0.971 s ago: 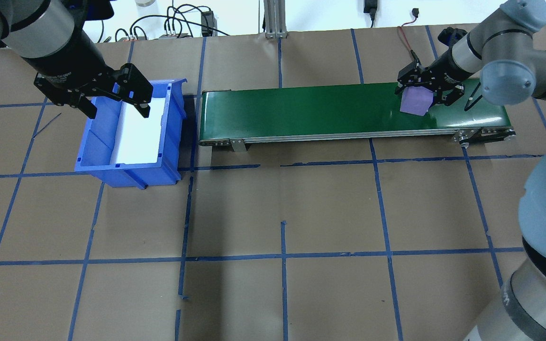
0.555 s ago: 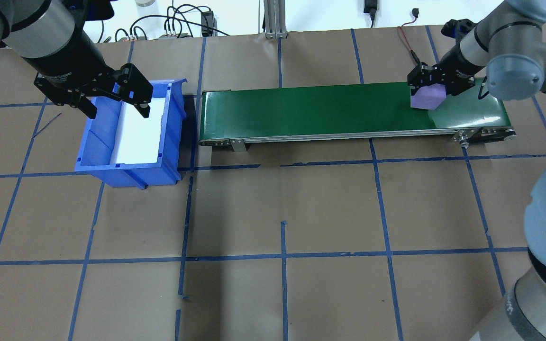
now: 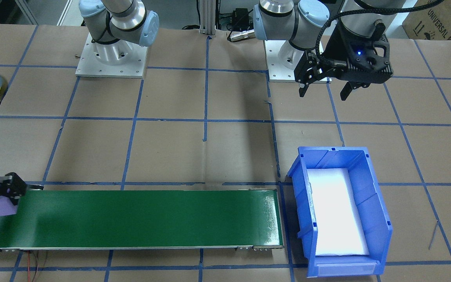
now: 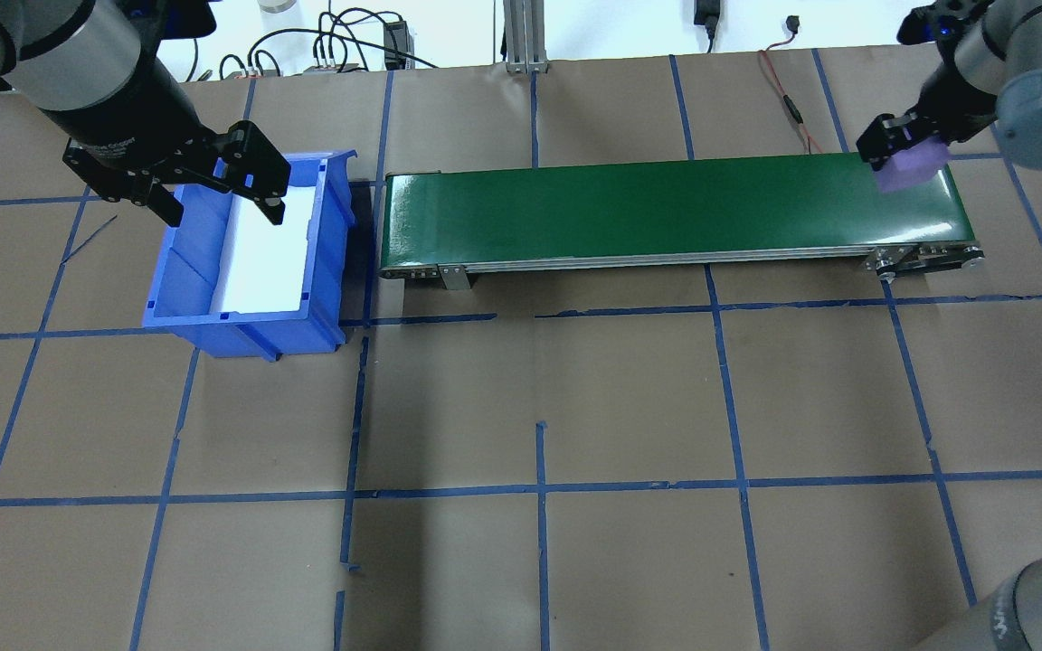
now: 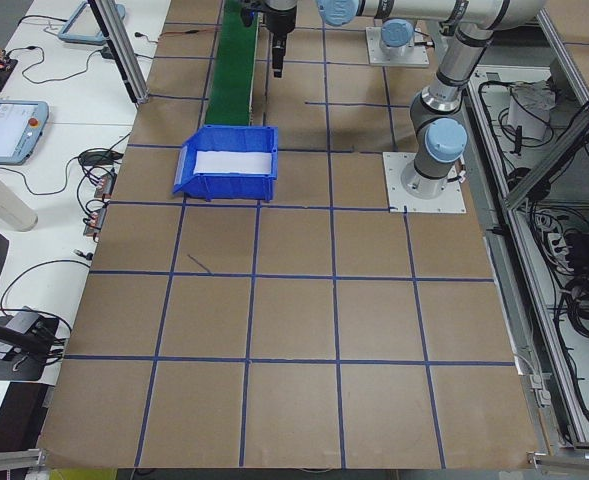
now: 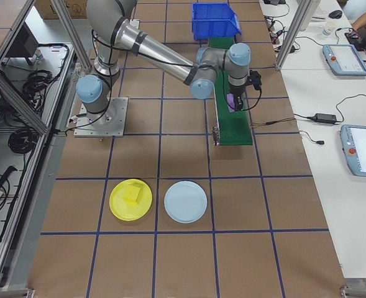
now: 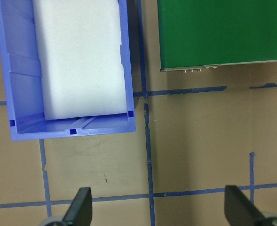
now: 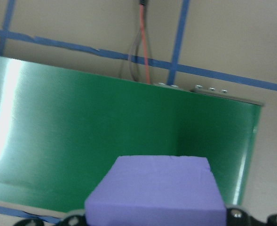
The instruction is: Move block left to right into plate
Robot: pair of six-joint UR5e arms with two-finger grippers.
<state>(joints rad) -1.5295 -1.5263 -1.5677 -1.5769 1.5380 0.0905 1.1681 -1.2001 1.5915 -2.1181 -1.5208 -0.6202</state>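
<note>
Right gripper (image 4: 908,155) extended far, fingers clamped on purple block (image 4: 912,166). Left gripper (image 4: 218,194) raised, fingers spread wide, nothing between them.

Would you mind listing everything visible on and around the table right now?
Foam block: one, purple, held above the belt's right end.
Conveyor belt: one, green, mid-table.
Bin: one, blue with white liner, off the belt's left end.
Yellow plate: one, on the table, with a yellow piece on it.
Pale blue plate: one, beside the yellow one.
Left gripper: fingers open, empty, near the bin.
Right gripper: shut on the block.
</note>
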